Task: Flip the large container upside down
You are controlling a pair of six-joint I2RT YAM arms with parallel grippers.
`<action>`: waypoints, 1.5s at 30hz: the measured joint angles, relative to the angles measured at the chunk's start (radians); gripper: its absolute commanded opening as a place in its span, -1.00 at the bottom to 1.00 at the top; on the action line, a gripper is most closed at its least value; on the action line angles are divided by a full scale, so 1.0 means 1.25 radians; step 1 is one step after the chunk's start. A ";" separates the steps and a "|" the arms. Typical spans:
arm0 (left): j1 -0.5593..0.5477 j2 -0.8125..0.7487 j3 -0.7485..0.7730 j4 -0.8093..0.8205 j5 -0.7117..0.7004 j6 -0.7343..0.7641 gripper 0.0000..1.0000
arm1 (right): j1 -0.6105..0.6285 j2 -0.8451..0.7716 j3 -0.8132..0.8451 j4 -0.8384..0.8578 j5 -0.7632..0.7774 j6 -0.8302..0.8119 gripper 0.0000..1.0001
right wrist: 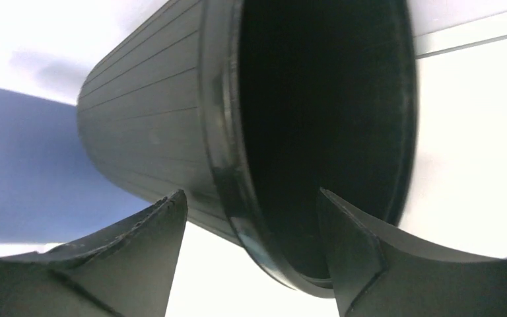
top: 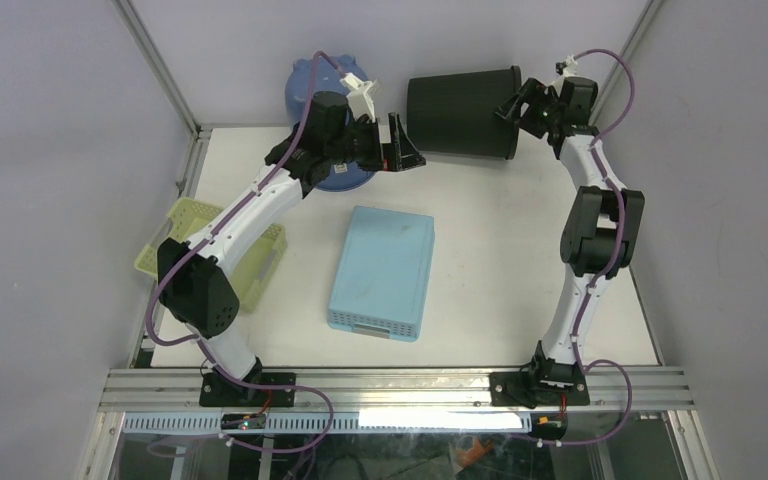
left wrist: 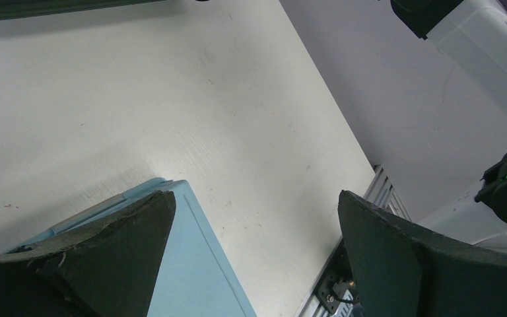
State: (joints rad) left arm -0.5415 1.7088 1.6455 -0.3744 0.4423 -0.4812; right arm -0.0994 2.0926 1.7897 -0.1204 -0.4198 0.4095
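Note:
The large container is a black ribbed bin lying on its side at the back of the table, mouth toward the right. In the right wrist view its dark mouth and ribbed wall fill the frame. My right gripper is open at the mouth. It straddles the upper rim, one finger inside the mouth and the other outside, with a gap to the wall. My left gripper hangs wide open and holds nothing, just left of the bin's closed end. Between its fingertips the table and a corner of the light blue box show.
A light blue box lies flat mid-table, its corner under my left gripper. A blue round container stands at the back left behind the left arm. A yellow-green basket sits at the left edge. Walls close in behind and beside.

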 measured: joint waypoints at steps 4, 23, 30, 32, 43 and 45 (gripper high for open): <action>0.000 0.000 -0.012 -0.007 0.000 0.009 0.98 | 0.003 -0.003 -0.016 0.044 -0.077 0.016 0.12; 0.000 -0.008 -0.042 -0.017 0.016 0.041 0.98 | 0.046 -0.558 -0.616 0.113 -0.110 0.152 -1.00; 0.019 0.034 0.035 -0.018 0.049 0.007 0.98 | 0.045 -0.730 -0.763 0.067 -0.096 0.213 -0.66; 0.026 0.060 0.061 -0.014 0.067 0.002 0.98 | 0.045 -0.772 -0.782 0.012 -0.068 0.210 -0.23; 0.030 0.177 0.130 -0.017 0.087 -0.012 0.98 | 0.047 -0.919 -0.780 -0.233 0.042 0.178 0.52; 0.031 0.206 0.159 -0.015 0.089 -0.014 0.98 | 0.047 -0.918 -0.769 -0.244 0.045 0.186 0.50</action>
State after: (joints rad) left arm -0.5034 1.9659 1.8439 -0.3927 0.5541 -0.4984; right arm -0.0406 0.9455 0.8284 -0.4248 -0.3630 0.6418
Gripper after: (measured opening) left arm 0.989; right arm 0.758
